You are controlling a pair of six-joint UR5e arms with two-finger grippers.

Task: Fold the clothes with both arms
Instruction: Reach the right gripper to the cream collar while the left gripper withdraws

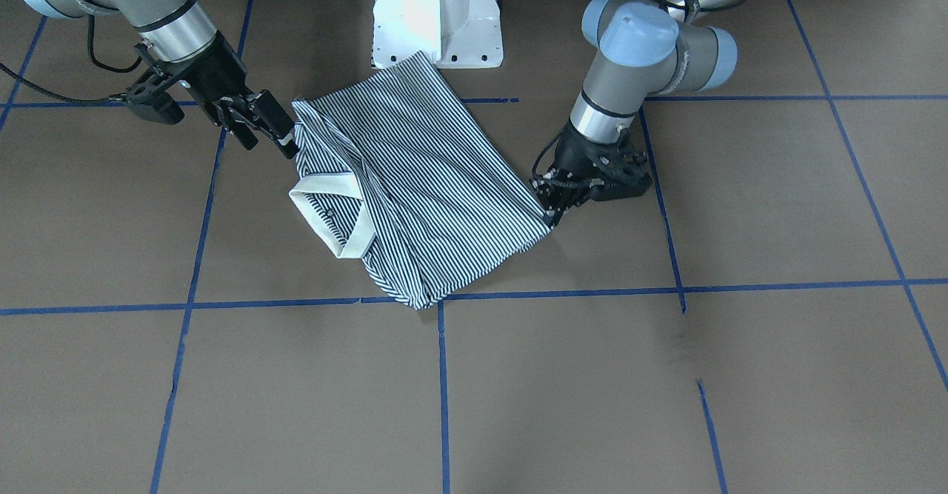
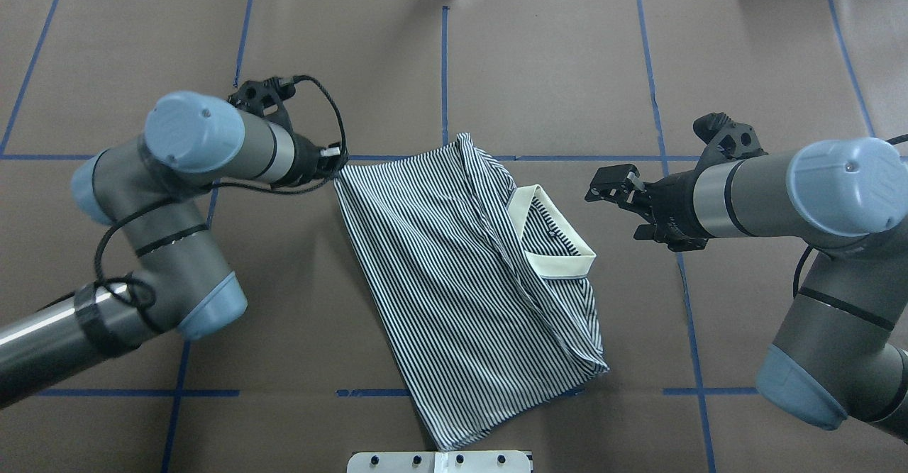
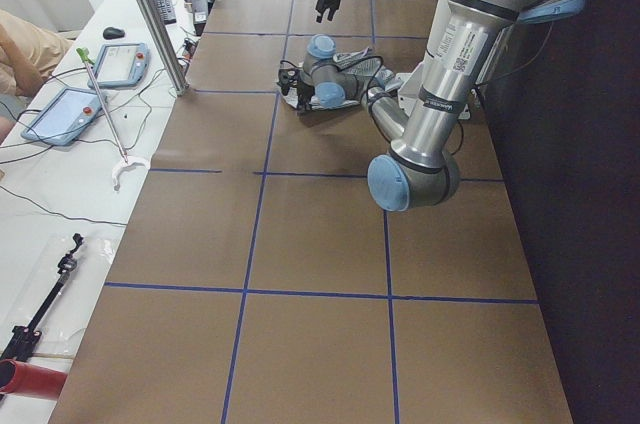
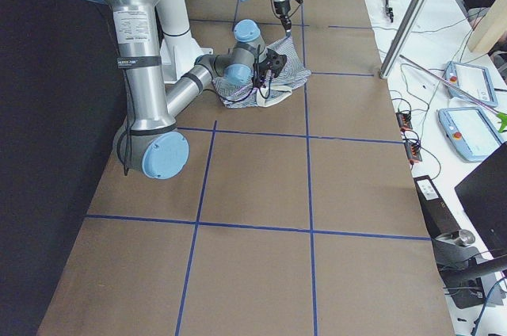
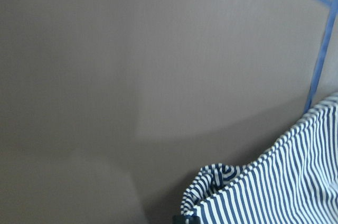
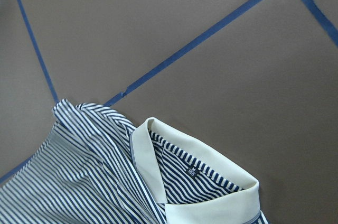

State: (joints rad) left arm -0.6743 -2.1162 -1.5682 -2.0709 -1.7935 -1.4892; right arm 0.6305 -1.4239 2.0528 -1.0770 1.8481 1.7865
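Observation:
The striped polo shirt (image 1: 437,175) lies folded into a rough rectangle in the middle of the table, cream collar (image 1: 333,220) up; it also shows in the overhead view (image 2: 454,281). My left gripper (image 1: 552,215) is low at the shirt's corner farthest from the collar and looks shut on it. The left wrist view shows that corner bunched up (image 5: 211,189). My right gripper (image 2: 611,212) is open and empty, raised beside the collar (image 2: 560,249) and apart from it. The right wrist view looks down on the collar (image 6: 211,182).
The white pedestal base (image 1: 437,20) stands just behind the shirt. Blue tape lines (image 1: 666,286) cross the brown table. Tablets and cables (image 4: 467,106) lie on the white bench past the table's far edge.

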